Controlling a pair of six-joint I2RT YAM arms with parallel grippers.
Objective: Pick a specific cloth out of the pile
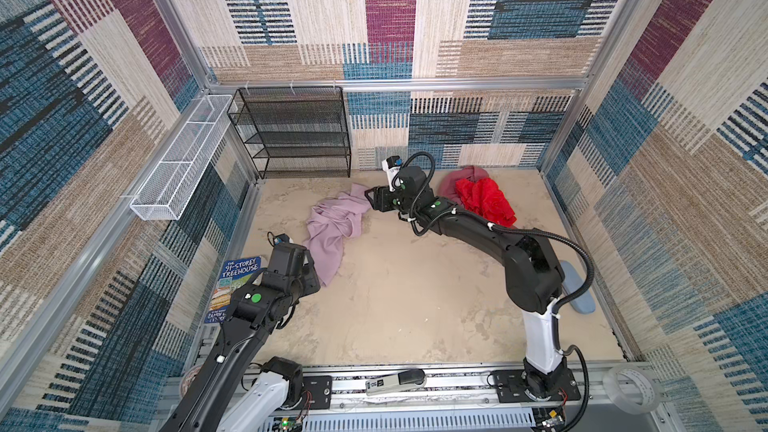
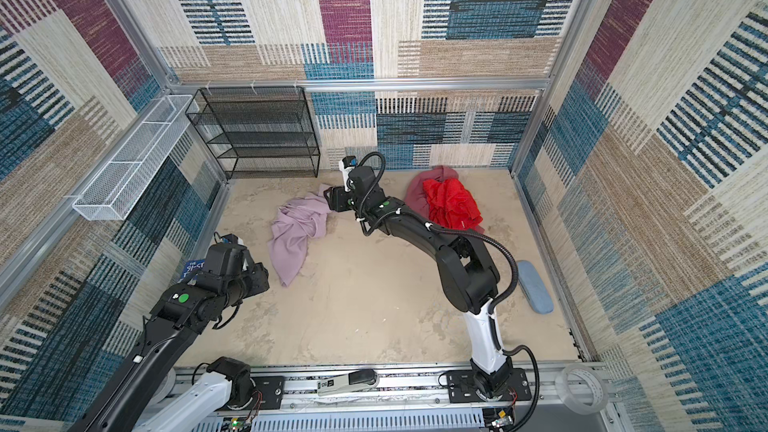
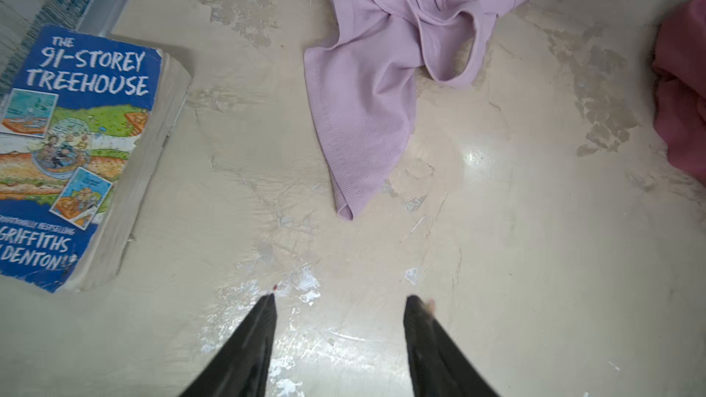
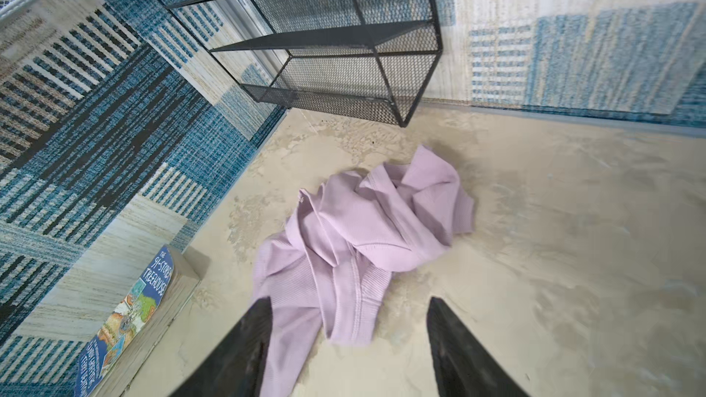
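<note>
— Where's the lilac cloth?
— Crumpled on the tabletop, well apart from the red-and-rose pile (nearer the black mesh shelf). My right gripper hangs at its edge, jaws apart, holding nothing; my left gripper gapes empty too.

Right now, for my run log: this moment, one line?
lilac cloth: apart from pile | right pincer: open above it | left pincer: open, empty

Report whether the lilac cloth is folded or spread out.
Neither: crumpled. The lilac cloth lies bunched in loose, uneven wrinkles on the table, with one end trailing out flatter.
</note>
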